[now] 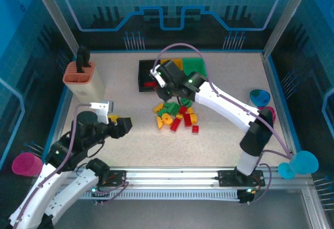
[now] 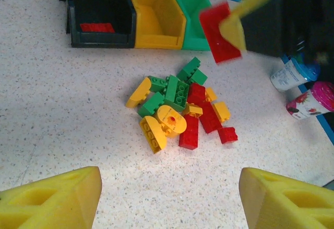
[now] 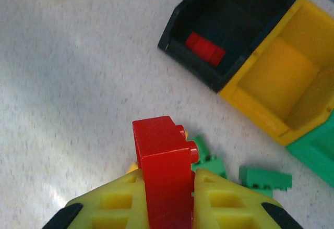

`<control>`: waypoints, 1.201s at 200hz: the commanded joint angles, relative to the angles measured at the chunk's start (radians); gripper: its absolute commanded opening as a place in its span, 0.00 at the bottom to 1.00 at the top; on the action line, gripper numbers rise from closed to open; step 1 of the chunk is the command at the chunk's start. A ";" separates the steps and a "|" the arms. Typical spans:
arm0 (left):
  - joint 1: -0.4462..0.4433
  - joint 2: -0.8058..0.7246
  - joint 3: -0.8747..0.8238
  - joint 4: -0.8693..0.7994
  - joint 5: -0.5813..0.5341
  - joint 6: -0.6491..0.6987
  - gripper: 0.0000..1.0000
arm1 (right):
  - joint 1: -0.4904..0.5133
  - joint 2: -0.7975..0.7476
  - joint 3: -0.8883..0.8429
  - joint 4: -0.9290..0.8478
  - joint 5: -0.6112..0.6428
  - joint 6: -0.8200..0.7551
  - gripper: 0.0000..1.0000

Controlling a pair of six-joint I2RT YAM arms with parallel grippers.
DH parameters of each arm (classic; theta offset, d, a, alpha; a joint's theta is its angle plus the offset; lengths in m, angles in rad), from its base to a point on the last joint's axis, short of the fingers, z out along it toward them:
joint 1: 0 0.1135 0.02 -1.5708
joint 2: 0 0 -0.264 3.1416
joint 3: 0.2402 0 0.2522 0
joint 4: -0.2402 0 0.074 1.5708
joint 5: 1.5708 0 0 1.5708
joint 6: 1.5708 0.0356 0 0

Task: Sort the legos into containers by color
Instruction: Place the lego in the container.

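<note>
Speckled off-white tabletop [image 1: 120, 104], blue-edged.
- Far centre: open rectangular black plastic bin [image 1: 142, 72], yellow plastic bin [image 1: 175, 62] and green plastic bin [image 1: 194, 66], in a row running left to right and touching.
- Centre, just near of the bins: loose pile of small red, yellow-orange and green plastic bricks [image 1: 175, 117].
- Far left: salmon-pink slotted holder [image 1: 83, 81].
- Right edge: blue cup [image 1: 259, 96], with pink cup [image 1: 268, 113] beside it.

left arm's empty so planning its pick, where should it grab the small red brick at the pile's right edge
Probably pinch the small red brick across its left and right faces, coming straight down. It lies flat at the pile's outer corner, with bare table right and near of it; only a longer red brick crowds its far-left corner.
</note>
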 commanded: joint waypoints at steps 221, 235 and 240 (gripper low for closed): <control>-0.020 -0.110 -0.033 -0.035 0.074 0.030 0.71 | -0.149 0.791 0.660 0.334 -0.140 0.360 0.23; -0.022 -0.110 -0.035 -0.035 0.071 0.028 0.71 | -0.146 0.790 0.662 0.335 -0.132 0.357 0.31; -0.021 -0.109 -0.034 -0.035 0.070 0.029 0.71 | -0.145 0.786 0.660 0.331 -0.123 0.355 0.39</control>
